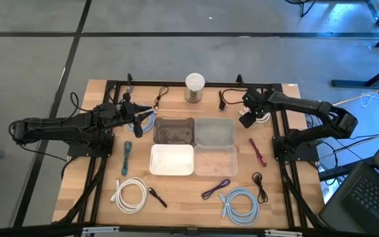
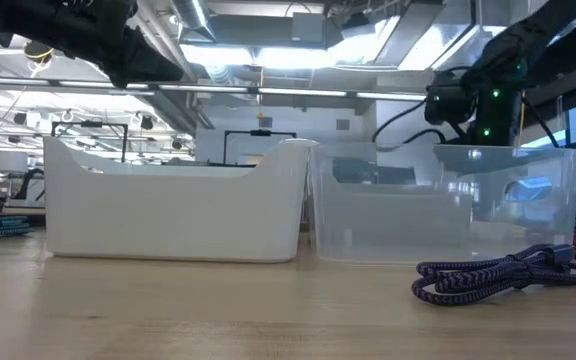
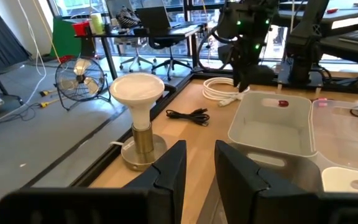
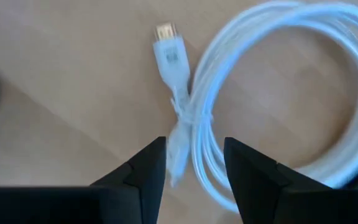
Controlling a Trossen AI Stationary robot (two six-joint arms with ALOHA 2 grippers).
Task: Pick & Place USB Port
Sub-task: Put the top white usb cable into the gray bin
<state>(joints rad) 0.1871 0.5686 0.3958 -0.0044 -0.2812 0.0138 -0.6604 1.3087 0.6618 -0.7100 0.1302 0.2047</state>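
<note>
Right wrist view is showing your right gripper (image 4: 194, 165) hanging over a coiled white cable (image 4: 278, 93) on the table (image 4: 55, 74). Its fingers are standing apart, holding nothing. You are seeing the cable's plug (image 4: 169, 53) pointing away, straight ahead. Bare wood is lying around it, so you are getting room.

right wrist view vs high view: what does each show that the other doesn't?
Only the right wrist view: the USB plug at the end of the white coiled cable, the wrap at its neck, and the gap between the right pincer's open fingers above that cable.

Only the high view: the whole table, the four bins, the left pincer near the table's far edge, and loose cables such as the red one and the purple one.

Both: the right pincer, over the wooden tabletop.
</note>
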